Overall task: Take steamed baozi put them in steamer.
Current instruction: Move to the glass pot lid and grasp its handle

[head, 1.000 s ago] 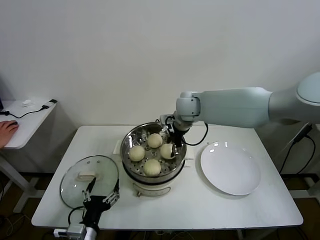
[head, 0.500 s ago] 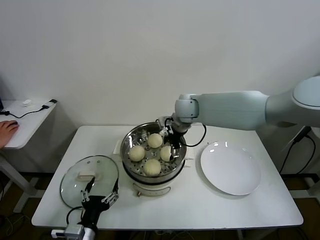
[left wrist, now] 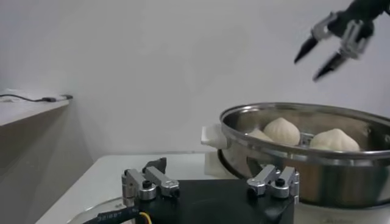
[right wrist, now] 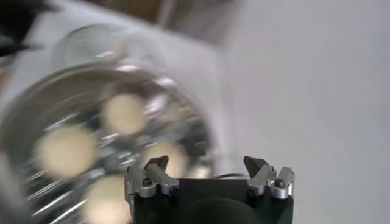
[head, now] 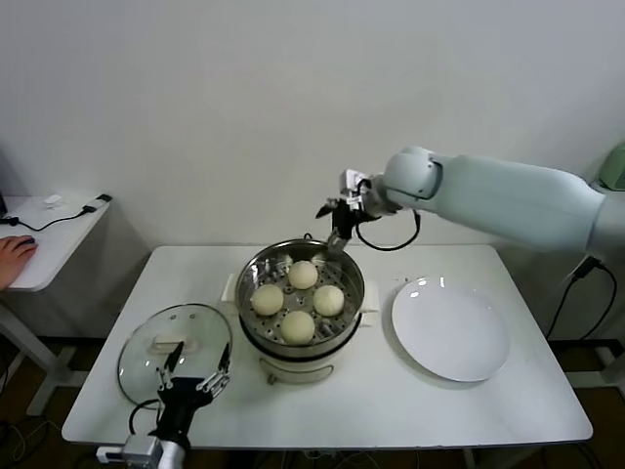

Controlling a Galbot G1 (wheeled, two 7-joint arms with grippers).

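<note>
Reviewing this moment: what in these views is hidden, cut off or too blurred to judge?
- Steamer base: left wrist view, cropped by the frame edge.
- Baozi: right wrist view, blurred; surface unreadable.
- One baozi: left wrist view, hidden behind the steamer wall.
- Glass lid: head view, partly covered by the left hand.

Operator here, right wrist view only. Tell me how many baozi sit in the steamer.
Observer: Four baozi sit on the tray inside the steamer.
Operator: Report where my right gripper is.
Observer: The right gripper is open and empty, above the steamer's far rim.
Operator: Give me the plate.
Observer: The plate is bare, on the table to the steamer's right.
Operator: Left arm, go.
Observer: The left gripper is open at the table's near edge, by the glass lid.
</note>
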